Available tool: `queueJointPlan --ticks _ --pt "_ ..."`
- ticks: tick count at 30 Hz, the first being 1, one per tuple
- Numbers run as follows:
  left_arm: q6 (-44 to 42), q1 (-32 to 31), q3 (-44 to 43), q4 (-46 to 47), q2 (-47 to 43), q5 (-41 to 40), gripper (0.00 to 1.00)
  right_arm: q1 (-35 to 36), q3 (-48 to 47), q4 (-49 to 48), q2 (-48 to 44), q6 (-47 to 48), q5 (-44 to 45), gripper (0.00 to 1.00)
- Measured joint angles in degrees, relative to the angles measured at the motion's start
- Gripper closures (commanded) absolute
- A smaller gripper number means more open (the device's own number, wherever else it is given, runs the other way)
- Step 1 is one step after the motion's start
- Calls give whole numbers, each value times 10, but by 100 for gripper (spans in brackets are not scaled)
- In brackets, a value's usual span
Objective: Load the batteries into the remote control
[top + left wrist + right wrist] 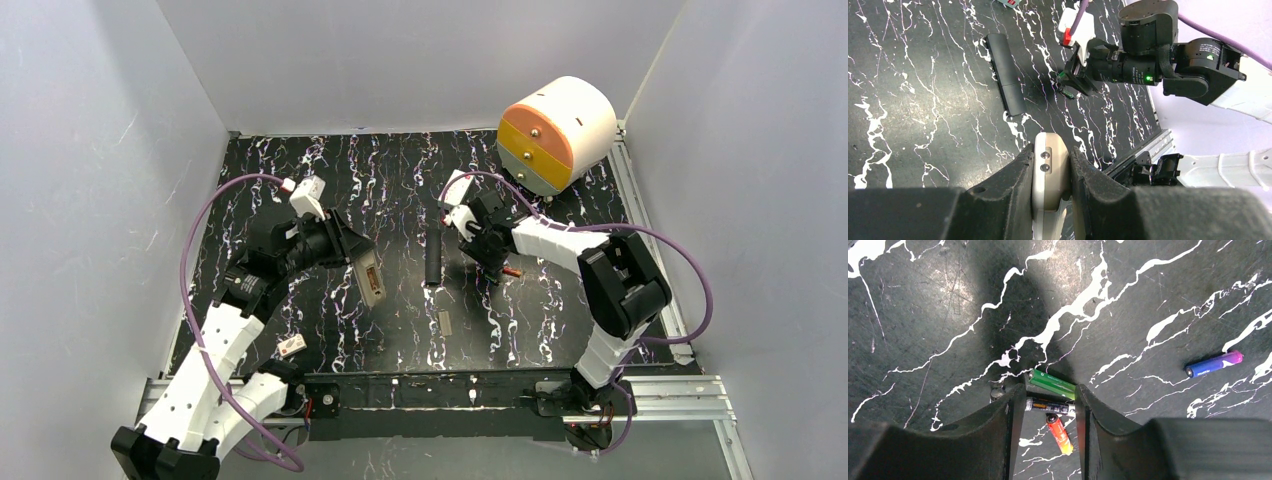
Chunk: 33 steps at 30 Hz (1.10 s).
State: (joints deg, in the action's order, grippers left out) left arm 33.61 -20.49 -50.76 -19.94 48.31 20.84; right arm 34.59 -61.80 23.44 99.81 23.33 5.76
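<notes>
My left gripper (362, 272) (1048, 151) is shut on the remote control (372, 285) (1049, 172) and holds it edge-on above the table, its white face to the left and its beige back to the right. My right gripper (492, 266) (1048, 388) is low over a cluster of batteries. A dark battery (1048, 406) lies on the table below its open fingertips. A green battery (1053, 383) lies just beyond the fingertips and a red one (1059, 434) (511, 271) lies between the fingers. A blue-purple battery (1213, 364) lies apart to the right.
A long black bar (433, 258) (1005, 80) lies between the arms. A small grey flat piece (446, 322) lies nearer the front. A white box with a red mark (292, 346) sits front left. A big white-orange drum (555, 133) stands back right.
</notes>
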Motion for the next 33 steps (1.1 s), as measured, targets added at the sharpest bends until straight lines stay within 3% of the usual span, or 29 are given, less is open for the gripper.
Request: queueJointPlan --ticks 12,21,30,33 --pt "0 0 0 -5 -5 0 100 -3 -2 -2 11 35 -5 56" --pt "-1 0 0 -10 -5 0 100 -34 -19 -10 29 49 -49 72" --pt "-1 0 0 -10 -5 0 100 -35 -26 -38 41 21 -64 64" --pt "-1 0 0 -10 -5 0 100 -35 -37 -43 51 10 -66 76"
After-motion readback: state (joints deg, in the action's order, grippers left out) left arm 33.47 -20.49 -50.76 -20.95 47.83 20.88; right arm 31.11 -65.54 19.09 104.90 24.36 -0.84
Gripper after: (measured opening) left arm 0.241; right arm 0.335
